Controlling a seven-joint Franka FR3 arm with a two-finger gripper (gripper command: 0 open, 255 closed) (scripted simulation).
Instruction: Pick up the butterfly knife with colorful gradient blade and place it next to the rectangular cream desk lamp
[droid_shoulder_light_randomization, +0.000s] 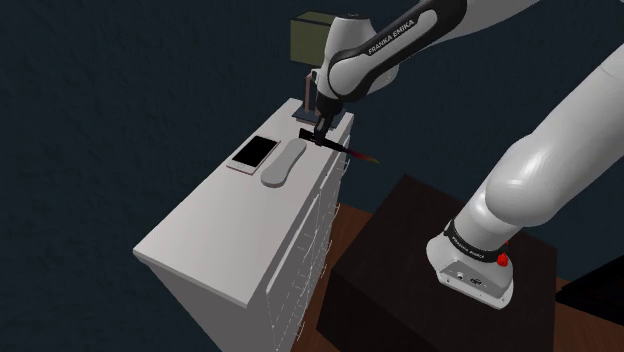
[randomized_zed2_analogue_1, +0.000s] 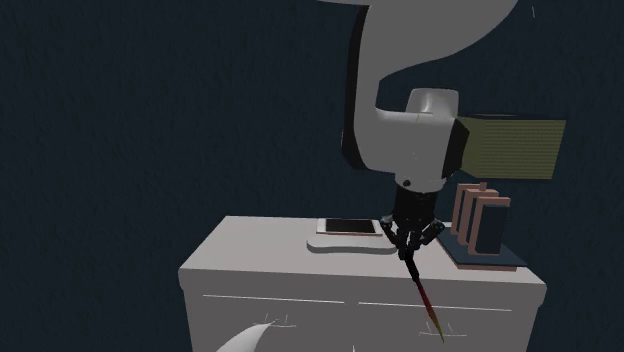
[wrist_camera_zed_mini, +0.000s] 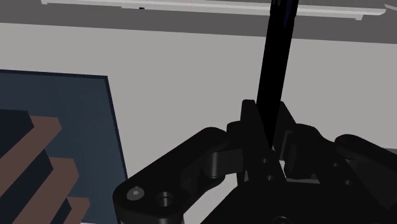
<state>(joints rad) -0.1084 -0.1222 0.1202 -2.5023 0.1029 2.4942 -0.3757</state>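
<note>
My gripper (droid_shoulder_light_randomization: 322, 133) (randomized_zed2_analogue_1: 408, 245) (wrist_camera_zed_mini: 267, 121) is shut on the butterfly knife (droid_shoulder_light_randomization: 345, 150), gripping its black handle (wrist_camera_zed_mini: 277, 63). The knife slants down from the fingers, and its red-to-green blade (randomized_zed2_analogue_1: 430, 310) sticks out past the edge of the white dresser (droid_shoulder_light_randomization: 220, 230). The lamp stands right beside the gripper. It has a dark blue base (randomized_zed2_analogue_1: 490, 258) (wrist_camera_zed_mini: 57, 127) with brown and blue uprights (randomized_zed2_analogue_1: 480, 220) and a ribbed rectangular cream-olive head (randomized_zed2_analogue_1: 510, 148) (droid_shoulder_light_randomization: 308, 38). In the shoulder view the arm hides part of it.
A phone (droid_shoulder_light_randomization: 253, 152) (randomized_zed2_analogue_1: 348, 226) and a long grey rounded object (droid_shoulder_light_randomization: 284, 163) (randomized_zed2_analogue_1: 345, 245) lie on the dresser top near the gripper. The dresser's front has drawers (randomized_zed2_analogue_1: 300, 315). The dark stand (droid_shoulder_light_randomization: 420, 260) is at the shoulder view's lower right.
</note>
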